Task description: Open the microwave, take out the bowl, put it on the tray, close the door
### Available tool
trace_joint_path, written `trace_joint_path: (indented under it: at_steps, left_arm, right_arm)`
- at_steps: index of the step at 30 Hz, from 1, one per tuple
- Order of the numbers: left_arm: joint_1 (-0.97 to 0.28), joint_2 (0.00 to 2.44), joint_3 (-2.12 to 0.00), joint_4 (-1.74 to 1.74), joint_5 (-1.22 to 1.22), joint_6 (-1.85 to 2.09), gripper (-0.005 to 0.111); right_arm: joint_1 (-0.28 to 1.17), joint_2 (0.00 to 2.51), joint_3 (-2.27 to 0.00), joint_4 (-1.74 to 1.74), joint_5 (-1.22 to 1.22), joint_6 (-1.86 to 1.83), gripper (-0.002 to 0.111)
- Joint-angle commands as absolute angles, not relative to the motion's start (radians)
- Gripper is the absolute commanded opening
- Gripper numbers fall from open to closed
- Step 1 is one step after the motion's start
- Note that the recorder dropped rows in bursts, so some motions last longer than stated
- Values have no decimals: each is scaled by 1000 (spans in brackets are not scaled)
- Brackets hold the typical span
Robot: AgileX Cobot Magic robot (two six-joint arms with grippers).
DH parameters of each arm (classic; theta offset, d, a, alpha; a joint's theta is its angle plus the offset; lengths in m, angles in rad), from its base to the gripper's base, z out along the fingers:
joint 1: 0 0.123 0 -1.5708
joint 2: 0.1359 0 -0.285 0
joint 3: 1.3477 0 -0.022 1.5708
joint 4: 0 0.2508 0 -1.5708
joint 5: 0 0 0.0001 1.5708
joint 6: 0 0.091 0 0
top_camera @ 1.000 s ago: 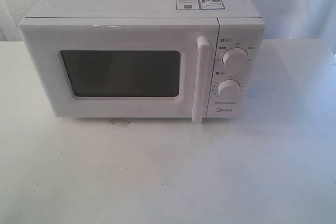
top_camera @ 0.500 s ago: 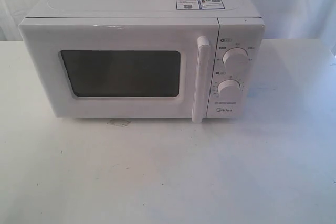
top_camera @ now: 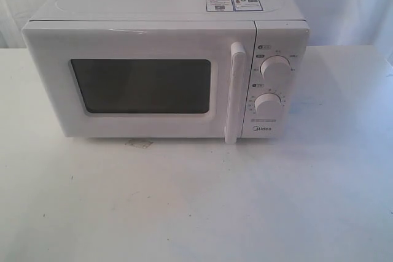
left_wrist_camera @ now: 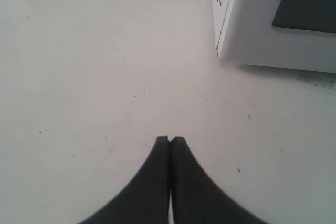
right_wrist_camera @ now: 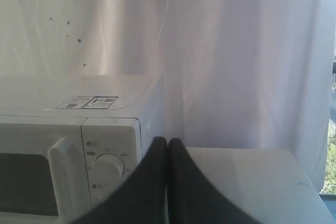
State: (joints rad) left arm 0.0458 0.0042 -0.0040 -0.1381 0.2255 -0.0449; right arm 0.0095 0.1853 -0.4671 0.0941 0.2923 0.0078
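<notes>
Evidently nothing done yet: white boxy countertop microwave (top_camera: pixel 167 69) stands on the white table (top_camera: pixel 196 200), its white dark-windowed door (top_camera: pixel 138 87) shut, bowl and tray unseen. Left gripper (left_wrist_camera: pixel 169 141) and right gripper (right_wrist_camera: pixel 167 141) are both pinched together, empty. Every step remains.

You cannot see through the dark rounded-rectangle window (top_camera: pixel 141 86) in the white door (top_camera: pixel 49 90) of the white boxy Midea microwave (top_camera: pixel 135 4); whatever lies behind it is hidden. The print on the two small stickers (top_camera: pixel 233 2) on the microwave's top is too small to read, as are the markings round its round white knobs (top_camera: pixel 274 67). The left wrist view cuts the microwave to one lower corner. In the right wrist view the black right gripper (right_wrist_camera: pixel 168 141), fingers pressed together, covers most of the lower knob (top_camera: pixel 269 103).
</notes>
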Motion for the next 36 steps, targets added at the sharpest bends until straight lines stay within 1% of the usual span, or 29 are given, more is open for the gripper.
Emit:
trace_joint_path:
  at_steps: [1,8,12,18,23,25,27,28,29,30,31,32,35,36]
  left_arm:
    - [49,0,0,-142,224,-47,0]
    - [49,0,0,-142,224,-47,0]
    - [49,0,0,-142,224,-47,0]
    - [49,0,0,-142,224,-47,0]
    - [49,0,0,-142,224,-47,0]
    - [49,0,0,-142,224,-47,0]
    - [49,0,0,-142,224,-47,0]
    - [49,0,0,-142,224,-47,0]
    - [49,0,0,-142,224,-47,0]
    - [49,0,0,-142,224,-47,0]
    - [49,0,0,-142,224,-47,0]
    - [49,0,0,-142,224,-47,0]
    - [49,0,0,-142,224,-47,0]
    - [49,0,0,-142,224,-47,0]
  right_arm:
    - [11,188,-476,98,304,16,0]
    - [11,190,-476,101,286,39,0]
    - [11,256,-476,104,208,53,0]
    - [11,493,-476,104,165,49,0]
    - [11,780,-476,104,125,49,0]
    - [64,885,-484,116,132,46,0]
    - [119,926,-499,118,160,0,0]
    - [185,957,-517,140,189,-63,0]
    - [220,970,-526,163,206,-109,0]
    - [283,986,-544,235,242,-248,0]
    - [315,994,-556,289,273,-341,0]
    - [364,1009,-581,419,367,-533,0]
    - [407,1035,-621,649,544,-895,0]
    - [410,1050,-639,775,655,-1129,0]
